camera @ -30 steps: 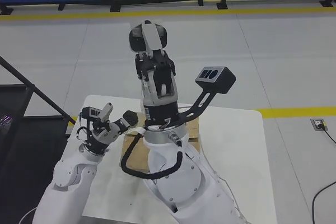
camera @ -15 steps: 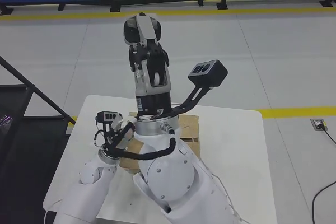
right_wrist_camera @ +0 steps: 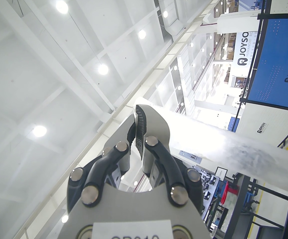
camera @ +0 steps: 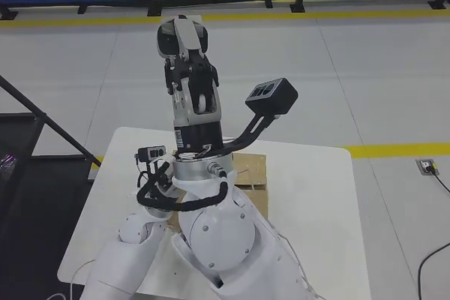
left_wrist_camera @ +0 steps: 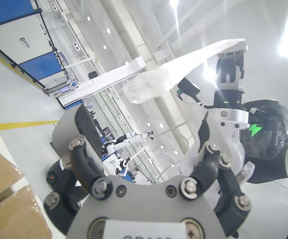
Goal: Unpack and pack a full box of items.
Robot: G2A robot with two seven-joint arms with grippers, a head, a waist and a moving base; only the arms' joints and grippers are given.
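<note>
High above the box (camera: 251, 172), the right gripper (right_wrist_camera: 138, 125) is clenching the edge of a clear plastic bag (right_wrist_camera: 233, 145), which is trailing free. Beside the box, the left gripper (left_wrist_camera: 144, 130) is gaping wide, holding nothing. The raised arm is hiding most of the box. Since a second ago, the left arm has been tucking closer to the box, and the bag has been drifting slightly sideways.

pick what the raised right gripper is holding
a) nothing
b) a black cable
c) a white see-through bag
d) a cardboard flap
c: the right gripper is shut on a white see-through bag, which trails out sideways from it.
</note>
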